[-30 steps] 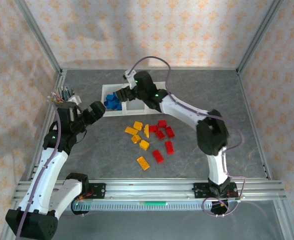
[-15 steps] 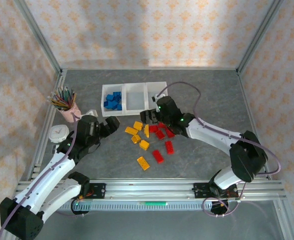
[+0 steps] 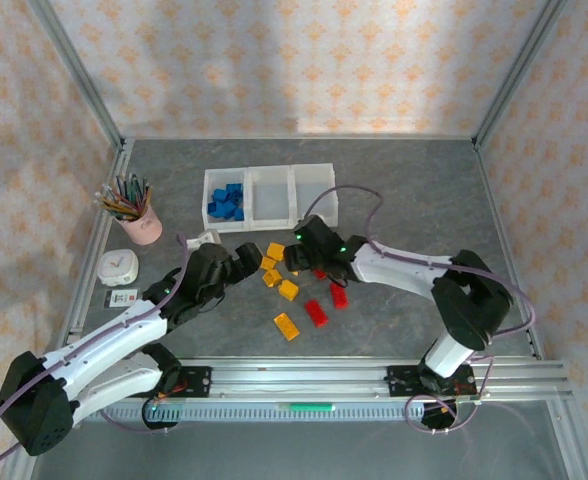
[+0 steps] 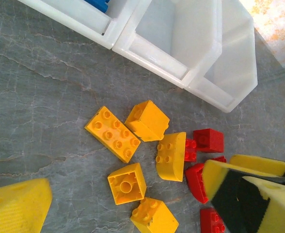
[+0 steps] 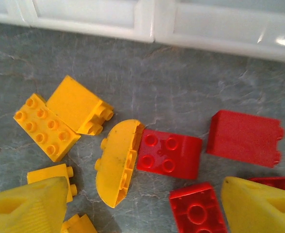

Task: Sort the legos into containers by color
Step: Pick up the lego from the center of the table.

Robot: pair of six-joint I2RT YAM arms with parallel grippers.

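Note:
Yellow legos (image 3: 277, 277) and red legos (image 3: 326, 300) lie loose on the grey table in front of the containers (image 3: 274, 169), whose left bin holds blue legos (image 3: 226, 203). My right gripper (image 5: 142, 194) hangs open low over the pile, straddling a curved yellow brick (image 5: 117, 164) and two red bricks (image 5: 169, 154) without touching them. From the left my left gripper (image 3: 246, 258) stands wide open beside the yellow bricks (image 4: 114, 134), with nothing between its fingers (image 4: 17, 209). In the top view the right gripper (image 3: 292, 258) faces it across the pile.
A pink cup of pencils (image 3: 142, 222) stands at the left, with a white timer (image 3: 121, 266) and a small card (image 3: 124, 297) before it. The two gripper heads are close together over the pile. The middle bin (image 4: 169, 36) and the right bin (image 4: 234, 58) hold nothing.
The right gripper came back from the blue bin down to the loose pile. The left arm swung forward and right toward the yellow bricks.

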